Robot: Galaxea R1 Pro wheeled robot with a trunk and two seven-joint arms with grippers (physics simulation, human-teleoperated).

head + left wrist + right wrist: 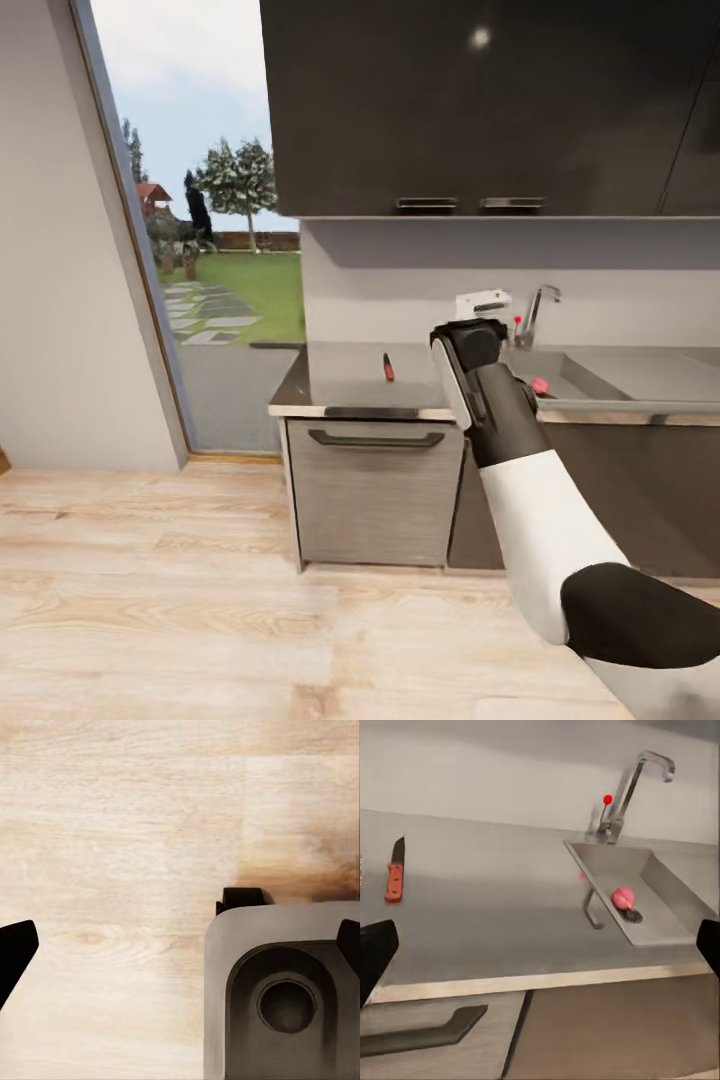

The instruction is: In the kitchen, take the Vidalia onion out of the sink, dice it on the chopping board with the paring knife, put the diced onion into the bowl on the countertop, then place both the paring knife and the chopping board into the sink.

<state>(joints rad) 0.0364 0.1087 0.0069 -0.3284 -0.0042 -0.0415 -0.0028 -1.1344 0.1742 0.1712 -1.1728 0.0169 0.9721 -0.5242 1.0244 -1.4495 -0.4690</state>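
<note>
We judge the main risk from here to be the reach itself: our right arm (500,410) is raised in front of us while we stand back on the wood floor (150,600), and if we drive in without minding the countertop (350,385) its front edge could catch the forearm or the jaws before they clear the top. A second risk, as we see it, lies in the sink (652,896): the onion (622,898) is round and sits on the smooth steel floor just beside the drain, so jaws that come down off-centre may nudge it and send it rolling to a wall or corner where a grip is awkward. The tap (634,791) with its red knob stands at the back rim and could be struck on a high approach. The right jaws are spread wide, holding nothing, their dark tips at the two sides of the right wrist view. The onion lies ahead of them and off toward one tip, well apart and below countertop level. The knife (394,872) lies flat on the countertop, well apart from the sink on the other side. Our left jaws are likewise spread and empty, pointing down at the floor beside our own base (281,997).
</note>
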